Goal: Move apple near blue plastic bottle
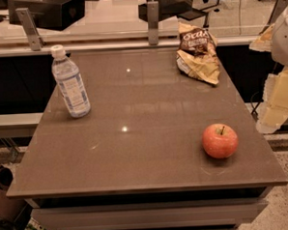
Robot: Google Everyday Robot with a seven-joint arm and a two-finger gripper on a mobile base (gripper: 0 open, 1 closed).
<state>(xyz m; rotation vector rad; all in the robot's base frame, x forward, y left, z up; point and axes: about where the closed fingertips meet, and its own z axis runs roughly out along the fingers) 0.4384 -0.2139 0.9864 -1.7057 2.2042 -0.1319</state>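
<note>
Near the front right corner of the bench [136,151]: 1 apple [220,140], red-orange, stem up, sitting free on the bare top, touching nothing. Just off the right edge, above and beside it: the gripper [274,105], a pale shape hanging clear of the fruit, not in contact; open or closed, cannot tell. Well apart, across the top toward the back left corner: 1 blue plastic bottle [71,84], upright, white cap on. Against the back edge, nearer the back right corner: 1 chip bag [197,53], crumpled, standing up.

Step in hand, by judgement: reach and grasp, with nothing yet lifted and the task barely begun. Best done by coming down over the apple's widest part, clear of the stem, and closing firmly enough to stop a round, smooth fruit from rolling or slipping out. Then carrying low along a diagonal toward the left edge, passing in front of the chip bag. Setting down just beside the bottle, not against it: tall, narrow, light-looking, likely to tip at a nudge. Releasing only once settled on the top, since liable to roll.

Containers: bottle capped and clear, level of any liquid inside not readable. Chip bag creased and partly folded, contents hidden.
</note>
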